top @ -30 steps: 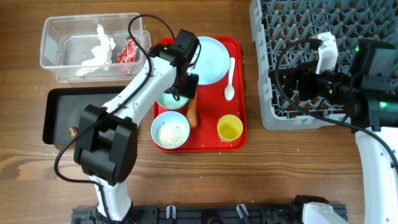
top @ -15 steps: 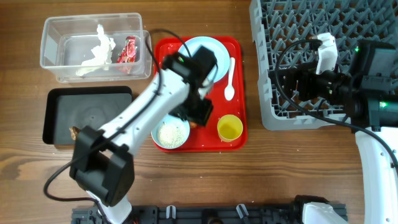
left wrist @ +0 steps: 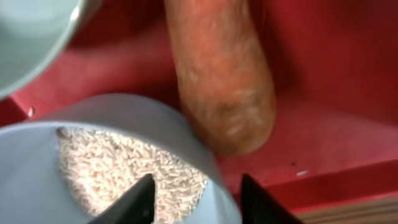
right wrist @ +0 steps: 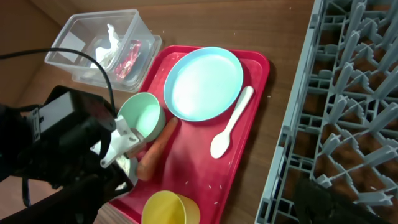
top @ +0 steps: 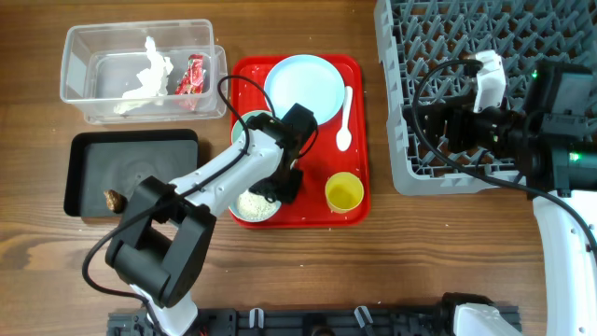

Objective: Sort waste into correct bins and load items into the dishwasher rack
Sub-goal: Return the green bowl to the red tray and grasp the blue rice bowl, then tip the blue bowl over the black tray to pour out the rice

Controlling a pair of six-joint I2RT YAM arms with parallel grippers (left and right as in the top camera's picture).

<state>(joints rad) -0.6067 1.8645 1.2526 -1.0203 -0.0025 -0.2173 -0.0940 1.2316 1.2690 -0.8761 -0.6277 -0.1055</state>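
The left end effector (left wrist: 202, 198) hangs open and holds nothing. Its dark fingertips (left wrist: 144, 198) straddle the near wall of the pale blue bowl (left wrist: 134, 111). One tip is over the loose white rice grains (left wrist: 124, 168) inside the bowl. Just ahead of the tips, the blunt end of the orange carrot (left wrist: 224, 74) lies on the red serving tray (left wrist: 323, 74), apparently touching the bowl's wall.

If the carrot is the target, I judge this a poor line. Coming down here would put a finger on the rim or in the rice. Closing could pinch the bowl and tip grains onto the tray, and the rounded carrot might roll free.

Beyond the carrot sits the mint-green bowl (left wrist: 31, 37), and farther off the black rectangular tray (top: 131, 173).

Well apart, over the dishwasher rack (top: 438, 37), is the right end effector (top: 424, 121). Its fingers are spread.
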